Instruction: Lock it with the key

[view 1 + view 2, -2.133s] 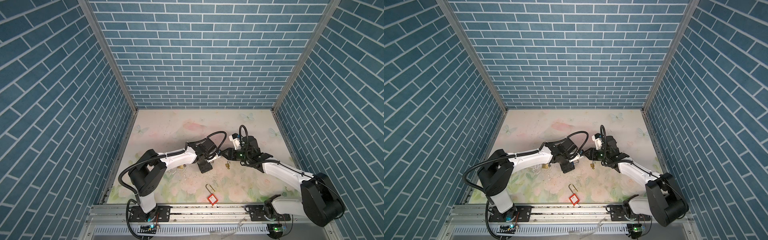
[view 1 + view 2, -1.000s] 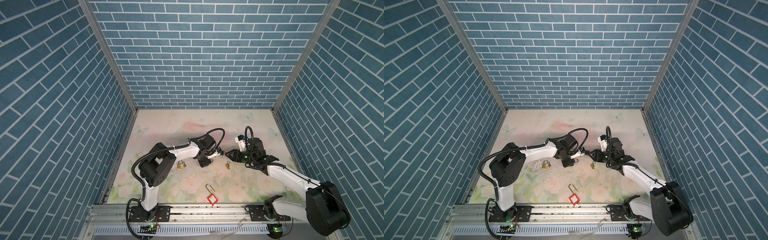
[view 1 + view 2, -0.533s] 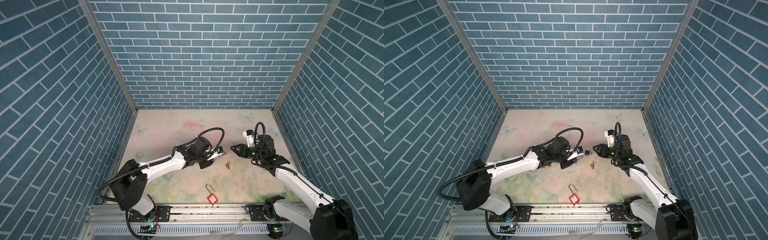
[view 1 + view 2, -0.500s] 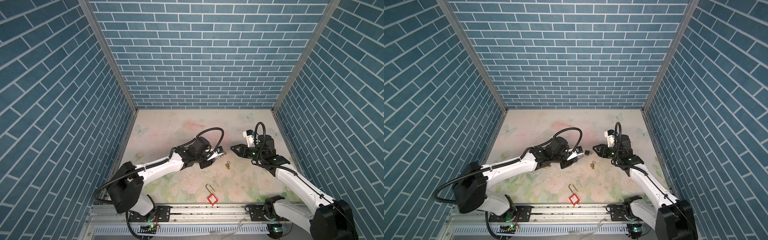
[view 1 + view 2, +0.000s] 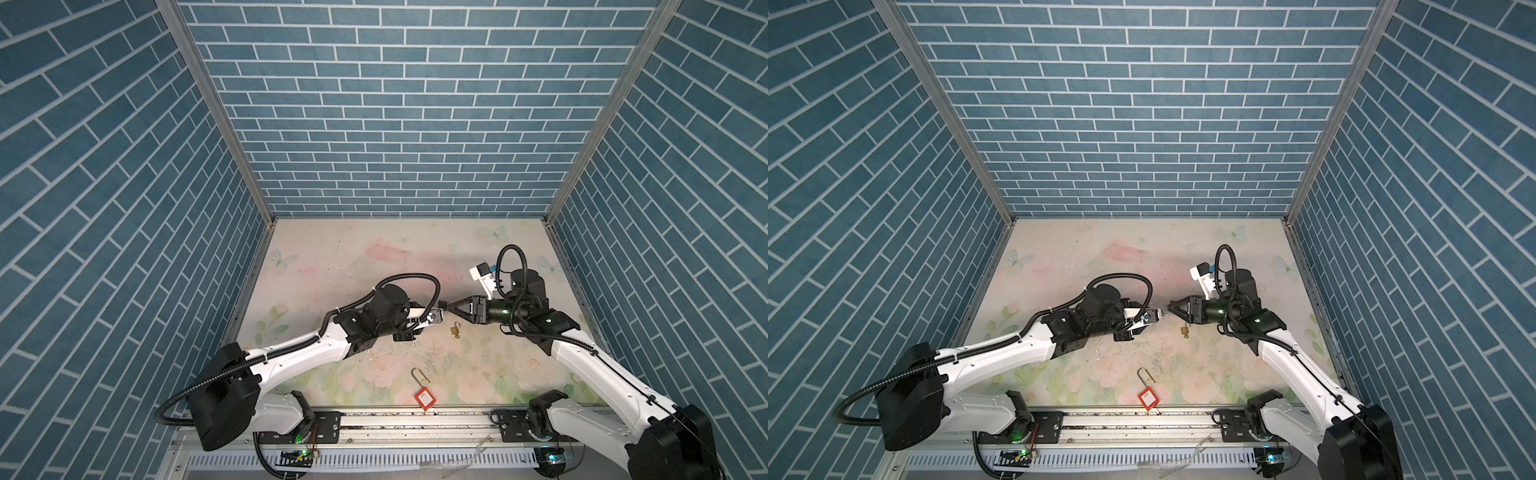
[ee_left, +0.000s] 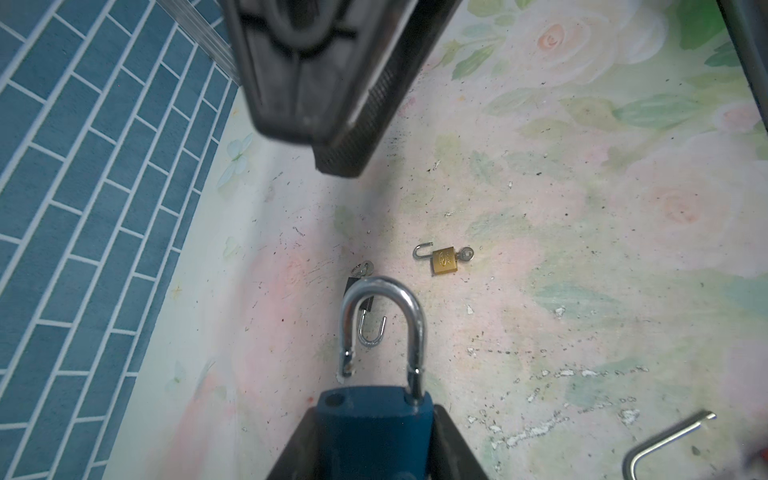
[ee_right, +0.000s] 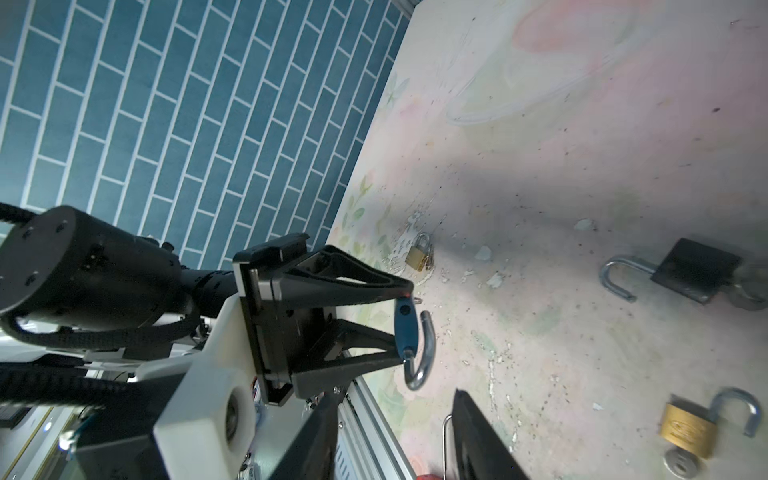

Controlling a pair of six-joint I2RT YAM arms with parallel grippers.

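Observation:
A blue padlock point(image 6: 371, 436) with an open silver shackle point(image 6: 409, 316) is held off the floor, my left gripper point(image 6: 374, 411) shut on its body. In both top views that gripper point(image 5: 432, 319) point(image 5: 1152, 319) points right. Facing it tip to tip is my right gripper point(image 5: 446, 306) point(image 5: 1170, 308). The right wrist view shows the padlock point(image 7: 405, 332) side-on between the left fingers, shackle point(image 7: 428, 353) toward me. My right gripper point(image 7: 395, 392) is open just short of the shackle, with nothing between its fingers. No key shows on the blue padlock.
On the floral floor lie a small brass padlock point(image 5: 455, 331) point(image 6: 444, 261) with a key in its base, a black open padlock point(image 7: 694, 270), a shut brass padlock point(image 7: 417, 254) and a red padlock point(image 5: 424, 397) near the front rail. Brick walls enclose three sides.
My left gripper has lifted the blue padlock and turned it. My right gripper has opened wider and come in to face the shackle.

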